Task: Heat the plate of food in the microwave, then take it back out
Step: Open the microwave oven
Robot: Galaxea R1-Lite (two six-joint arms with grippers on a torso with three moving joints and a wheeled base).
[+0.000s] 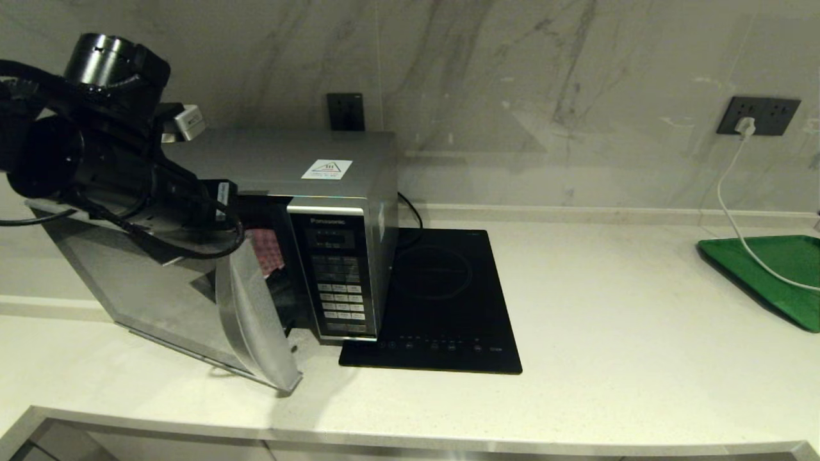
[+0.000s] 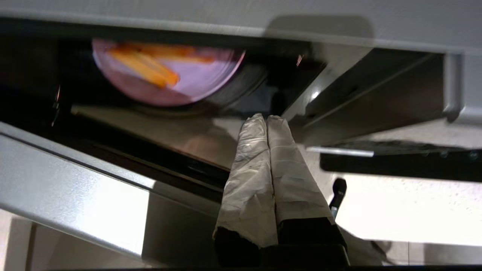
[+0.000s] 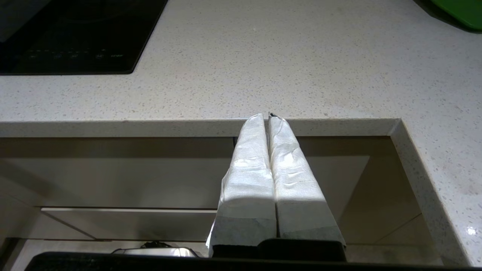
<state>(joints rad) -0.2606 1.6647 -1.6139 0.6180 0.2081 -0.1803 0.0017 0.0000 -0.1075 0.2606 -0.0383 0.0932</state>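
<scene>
Already the plate (image 2: 169, 73) sits inside the microwave (image 1: 333, 256), on its floor well back in the dark cavity, so loading looks done. The door (image 1: 192, 288) stands swung out to the left. Whether heating has run cannot be told; at the least the plate must yet come out.

The left pincer (image 2: 266, 119) hovers at the door opening, its fingers pressed together and holding nothing. The right pincer (image 3: 266, 117) is parked below the front edge of the surface (image 1: 608, 320), likewise closed and empty.

The plate is round, flat and pale lilac, carrying thin orange-yellow fries (image 2: 148, 62). The microwave is a brushed silver-grey box with a glossy door. Both pincers are wrapped in wrinkled white covering. The surface is pale speckled stone.
</scene>
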